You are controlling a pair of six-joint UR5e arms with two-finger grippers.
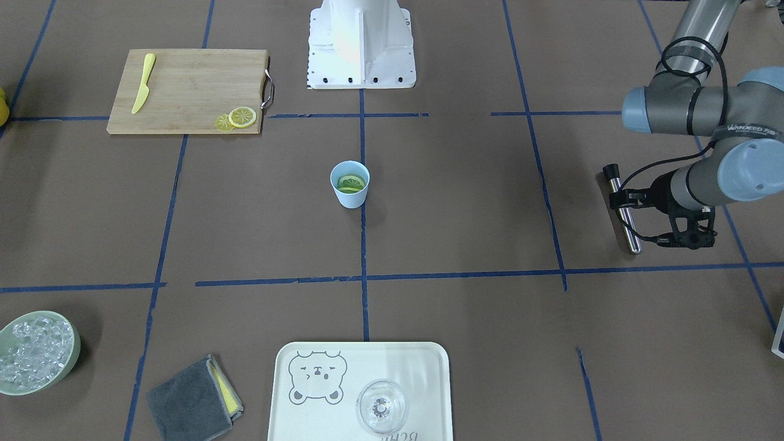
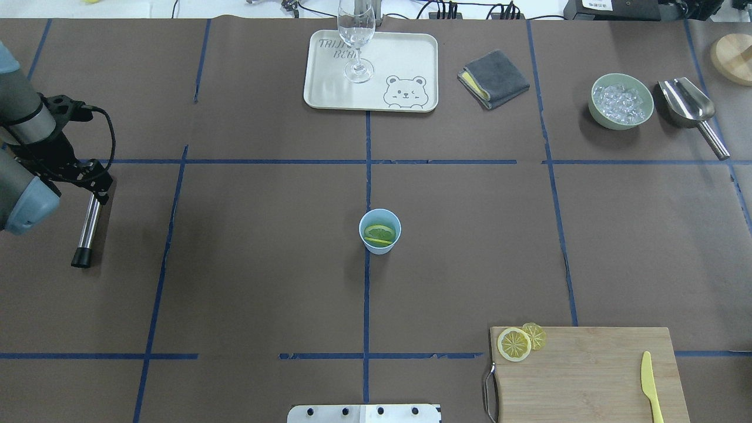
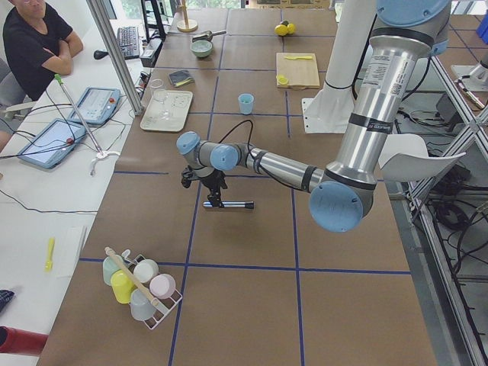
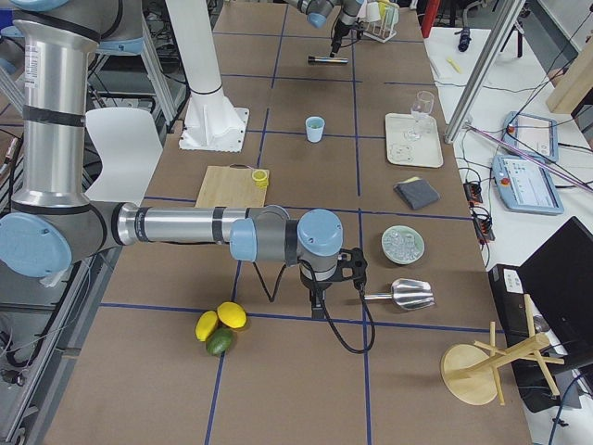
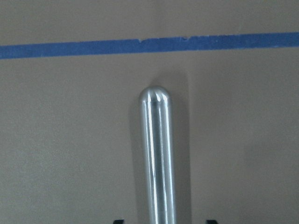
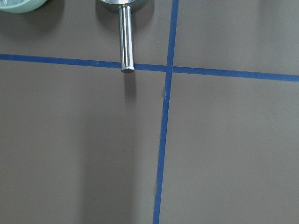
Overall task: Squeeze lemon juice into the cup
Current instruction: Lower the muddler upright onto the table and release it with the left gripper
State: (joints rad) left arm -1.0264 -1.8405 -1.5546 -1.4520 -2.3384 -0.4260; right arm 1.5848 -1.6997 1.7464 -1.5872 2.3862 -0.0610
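Overhead view: wooden cutting board [image 2: 587,370] at the near right, with a yellow plastic knife [image 2: 649,382] flat on it. Far edge: cream bear-print tray [image 2: 335,88] with an upright clear stemmed glass [image 2: 356,29]. Right of the tray are a folded grey cloth [image 2: 493,77], a pale-green bowl of ice [image 2: 611,123] and, just beside it, a steel scoop [image 2: 687,103]. A steel rod [image 2: 88,226] with a black end cap lies flat at far left.

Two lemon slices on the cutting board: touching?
Touching. The overhead view shows the larger lemon slice lying partly over the smaller slice at the cutting board corner; the front-facing view shows the same overlap.
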